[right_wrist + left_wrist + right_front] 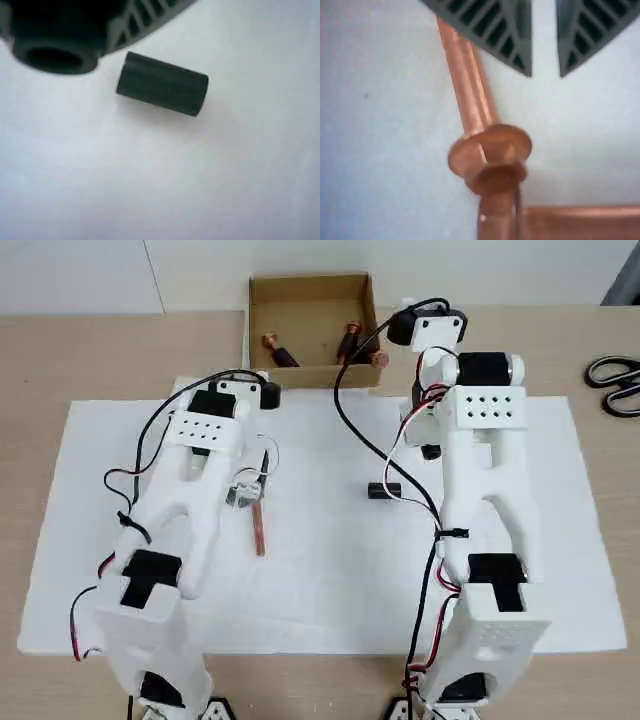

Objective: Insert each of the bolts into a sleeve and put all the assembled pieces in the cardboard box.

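Observation:
A copper bolt (259, 525) lies on the white sheet (320, 590), just in front of my left gripper (245, 490). In the left wrist view that gripper (545, 74) is open, its dark fingers a little apart above the sheet with nothing between them. The flanged bolt (487, 147) lies beside one finger, with more copper shafts (580, 220) touching its head. My right gripper (431, 445) is shut on a black sleeve (55, 50), seen hollow end on. A second black sleeve (162, 84) lies loose on the sheet close by (383, 490).
The cardboard box (258, 315) stands at the back middle, with a few assembled copper-and-black pieces (352, 342) inside. Scissors (615, 380) lie on the bare table at the far right. Cables trail over the sheet between the arms.

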You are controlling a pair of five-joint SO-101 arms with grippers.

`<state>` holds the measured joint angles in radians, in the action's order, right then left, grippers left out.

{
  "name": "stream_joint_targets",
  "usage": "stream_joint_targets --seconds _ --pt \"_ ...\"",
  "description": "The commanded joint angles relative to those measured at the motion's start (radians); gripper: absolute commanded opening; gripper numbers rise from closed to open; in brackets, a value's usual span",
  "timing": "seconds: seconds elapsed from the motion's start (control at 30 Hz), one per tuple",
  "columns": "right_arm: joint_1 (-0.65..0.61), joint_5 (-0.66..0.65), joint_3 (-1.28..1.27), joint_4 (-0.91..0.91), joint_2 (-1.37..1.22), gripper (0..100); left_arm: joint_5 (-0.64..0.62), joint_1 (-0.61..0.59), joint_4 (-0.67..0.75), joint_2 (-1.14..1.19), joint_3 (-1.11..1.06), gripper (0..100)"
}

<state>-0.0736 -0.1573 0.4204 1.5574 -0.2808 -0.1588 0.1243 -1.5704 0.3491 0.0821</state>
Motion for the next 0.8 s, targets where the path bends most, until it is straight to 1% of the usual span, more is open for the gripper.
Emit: stream_joint_targets --seconds 0.0,0.07,0.2,0.37,0.6,0.77 --pt "-0.007 0.011 0.052 -0.013 0.005 0.3 -0.009 0.020 0.017 -0.009 0.048 5" --pt "-0.007 0.011 0.052 -0.013 0.005 0.3 -0.021 0.032 0.017 -0.009 0.048 7" --pt "-0.007 0.011 0.052 -0.013 0.005 0.3 -0.029 0.052 0.026 -0.005 0.047 7" --pt "-0.005 0.011 0.052 -0.013 0.005 0.3 -0.046 0.048 0.031 0.000 0.044 7" --pt "-0.005 0.011 0.052 -0.013 0.005 0.3 -0.049 0.046 0.095 0.000 -0.005 7" --pt "-0.005 0.011 0.052 -0.013 0.005 0.3 -0.049 0.046 0.095 0.000 -0.010 8"
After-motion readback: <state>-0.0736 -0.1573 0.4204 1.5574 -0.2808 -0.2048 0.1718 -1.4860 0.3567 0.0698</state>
